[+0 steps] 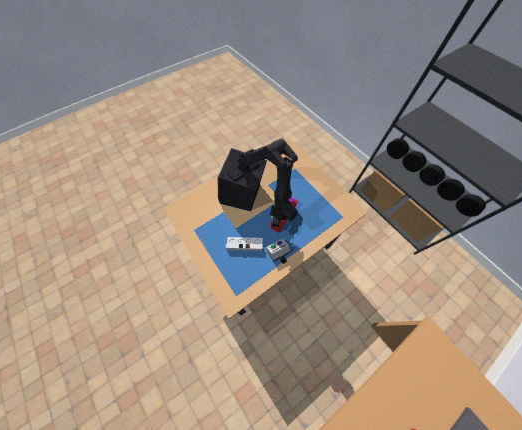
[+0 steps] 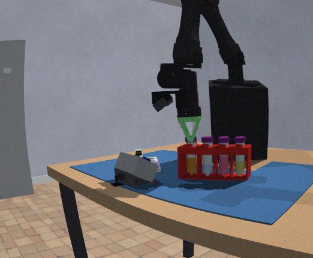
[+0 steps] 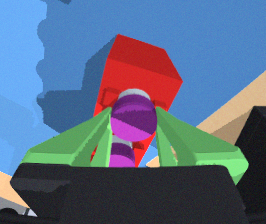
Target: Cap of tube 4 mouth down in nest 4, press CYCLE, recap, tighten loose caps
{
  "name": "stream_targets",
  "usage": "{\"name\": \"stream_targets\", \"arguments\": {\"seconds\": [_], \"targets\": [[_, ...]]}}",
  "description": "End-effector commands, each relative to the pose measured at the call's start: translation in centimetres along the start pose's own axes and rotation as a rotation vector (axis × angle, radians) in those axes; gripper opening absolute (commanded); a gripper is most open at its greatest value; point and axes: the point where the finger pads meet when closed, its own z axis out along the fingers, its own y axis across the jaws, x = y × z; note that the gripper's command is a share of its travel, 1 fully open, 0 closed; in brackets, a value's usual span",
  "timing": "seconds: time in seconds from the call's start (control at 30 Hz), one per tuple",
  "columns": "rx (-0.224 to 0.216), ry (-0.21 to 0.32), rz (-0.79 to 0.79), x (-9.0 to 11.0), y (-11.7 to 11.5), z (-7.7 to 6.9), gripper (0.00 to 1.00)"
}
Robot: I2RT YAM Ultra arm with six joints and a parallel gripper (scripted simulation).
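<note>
Starting at the left of the exterior view: a grey cabinet [image 2: 4,120] against the wall, then the table [image 2: 84,175] with the blue mat [image 2: 240,204] on it. First thing on the mat is the small sloping desk [image 2: 136,171], showing me its grey back. From the top view I can make out the blue key [image 1: 273,246] and the green key [image 1: 280,244] on it, both tiny. The white cap tray [image 1: 244,244] lies just beside the desk; I cannot read its nests or lamps from here.

Moving right, here is the action. The gripper [image 2: 190,138] hangs straight down over the left end of the red decapping station [image 2: 214,147]. That end is the right one as seen from the base, so this is tube 4 [image 2: 191,163], the one with orange liquid. The green fingers are closed on its purple cap [image 3: 133,116], one on each side, jaws narrow and clamped on it. The cap sits on top of its tube, in the rack.

Further right, three more purple caps [image 2: 223,139] stand in a row on tubes of pale blue, pink and yellow, apart from the gripper. Behind the rack is the black pedestal [image 2: 240,120] the arm stands on.
</note>
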Motion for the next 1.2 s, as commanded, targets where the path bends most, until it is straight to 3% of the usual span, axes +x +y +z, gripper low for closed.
{"name": "stream_targets", "arguments": {"seconds": [0.0,0.07,0.57,0.63,1.17], "targets": [[-0.003,-0.01,-0.268,-0.24,0.23,-0.24,0.0],[-0.003,-0.01,-0.268,-0.24,0.23,-0.24,0.0],[0.0,-0.011,-1.018,-0.24,0.23,-0.28,0.0],[0.0,-0.011,-1.018,-0.24,0.23,-0.28,0.0],[0.005,-0.011,-1.768,-0.24,0.23,-0.32,0.0]]}}
